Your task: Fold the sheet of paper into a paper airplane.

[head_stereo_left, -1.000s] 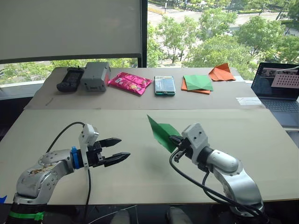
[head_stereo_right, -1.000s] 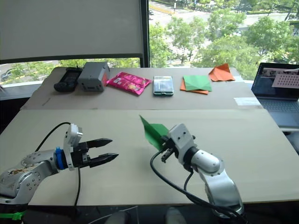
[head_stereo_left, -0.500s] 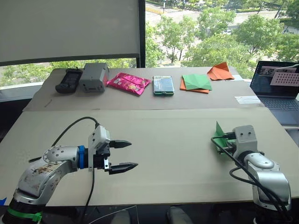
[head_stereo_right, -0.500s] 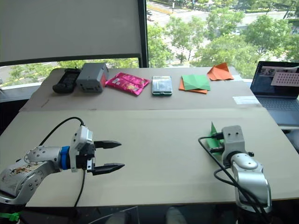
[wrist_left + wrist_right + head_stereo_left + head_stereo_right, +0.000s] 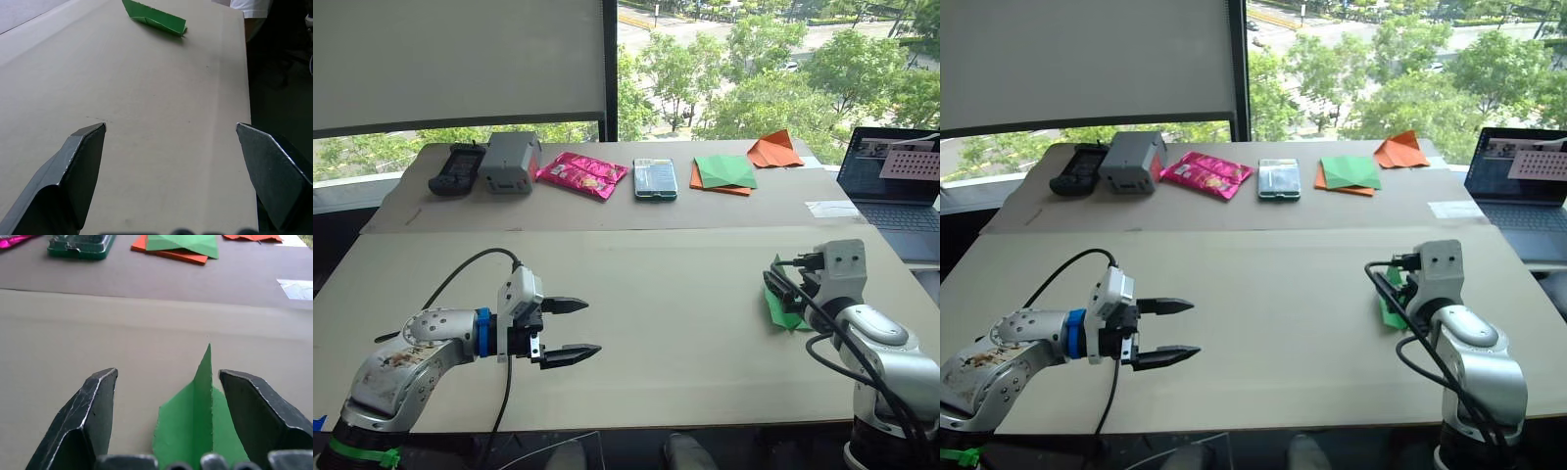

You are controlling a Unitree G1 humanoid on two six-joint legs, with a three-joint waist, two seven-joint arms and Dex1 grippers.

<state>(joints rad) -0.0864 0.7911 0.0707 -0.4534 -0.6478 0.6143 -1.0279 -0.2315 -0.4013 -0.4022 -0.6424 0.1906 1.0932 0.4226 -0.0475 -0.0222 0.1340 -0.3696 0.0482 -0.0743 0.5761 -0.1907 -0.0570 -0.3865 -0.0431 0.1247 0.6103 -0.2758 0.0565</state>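
The sheet of paper (image 5: 785, 312) is bright green and folded into a narrow pointed paper airplane. It lies on the near table at the right side. My right gripper (image 5: 771, 292) is open just over its near end. In the right wrist view the paper (image 5: 194, 427) sits between the two spread fingers (image 5: 93, 416), with a gap on the left side only and one fold standing upright. My left gripper (image 5: 591, 327) is open over bare tabletop at the left, far from the paper. The left wrist view shows the paper (image 5: 154, 18) lying far ahead of it.
On the far table stand a black controller (image 5: 458, 168), a grey box (image 5: 512, 162), a pink packet (image 5: 584, 173), a dark green case (image 5: 657, 179), a lighter green sheet on orange paper (image 5: 724, 174) and an orange paper triangle (image 5: 775, 152). A laptop (image 5: 896, 186) sits at the right edge.
My right arm swung from the table's middle to the right with the green paper, lowered it to the table and opened its jaws. The left gripper shifted slightly and stayed open.
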